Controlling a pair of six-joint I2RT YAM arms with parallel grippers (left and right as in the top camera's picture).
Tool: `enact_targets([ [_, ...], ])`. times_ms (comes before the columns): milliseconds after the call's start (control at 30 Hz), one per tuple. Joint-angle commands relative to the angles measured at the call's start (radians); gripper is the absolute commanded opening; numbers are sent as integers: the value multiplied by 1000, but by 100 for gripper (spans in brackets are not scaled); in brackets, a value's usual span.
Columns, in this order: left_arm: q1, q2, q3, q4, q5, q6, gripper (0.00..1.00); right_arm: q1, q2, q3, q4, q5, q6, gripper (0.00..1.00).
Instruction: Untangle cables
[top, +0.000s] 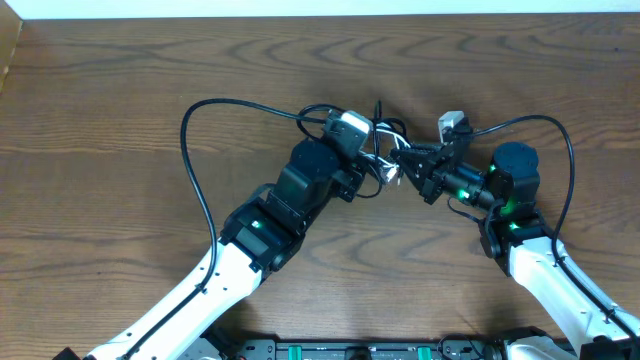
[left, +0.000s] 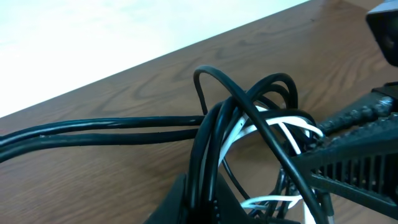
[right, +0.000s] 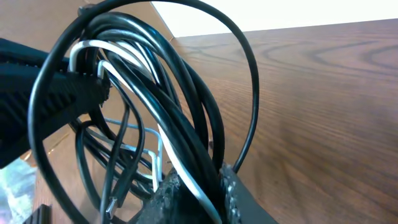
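Cables (right: 177, 118) bunched between both end effectors.
Left end effector (left: 205, 208) clamps strands, right end effector (right: 202, 196) is still closing; they should part gently.

We see black cables (left: 208, 143) and one white cable (left: 231, 140). The table (top: 100, 120) is brown with wavy wood lines. The left arm (top: 300, 185) is black and white.

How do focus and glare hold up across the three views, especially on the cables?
Overhead: even light and sharp, but the cables are only a small dark knot between the grippers. Left wrist: the nearest black strands are blurred, and the area beyond the table edge is blown out white. Right wrist: close strands are soft with bright highlights, while the wood grain is crisp.
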Motion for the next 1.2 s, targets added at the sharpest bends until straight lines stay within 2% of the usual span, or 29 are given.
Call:
enact_targets([
  [0,-1,-1,31,23,-98,-5,7,8,2,18,-2,0,-6,7],
  [133,0,-1,31,79,-193,-6,7,8,2,18,-14,-6,-6,7],
  [233,0,-1,31,104,-278,-5,7,8,2,18,-14,-33,-29,1],
  [633,9,-1,31,110,-587,-5,7,7,2,18,-16,-66,-53,1],
  [900,39,-1,31,110,-619,-5,8,-2,2,18,-18,-64,-51,1],
  [1033,45,-1,31,110,-624,36,8,-12,2,18,-33,-64,-52,1],
  [1167,87,-1,31,110,-751,37,8,-40,2,18,-69,-64,-52,1],
])
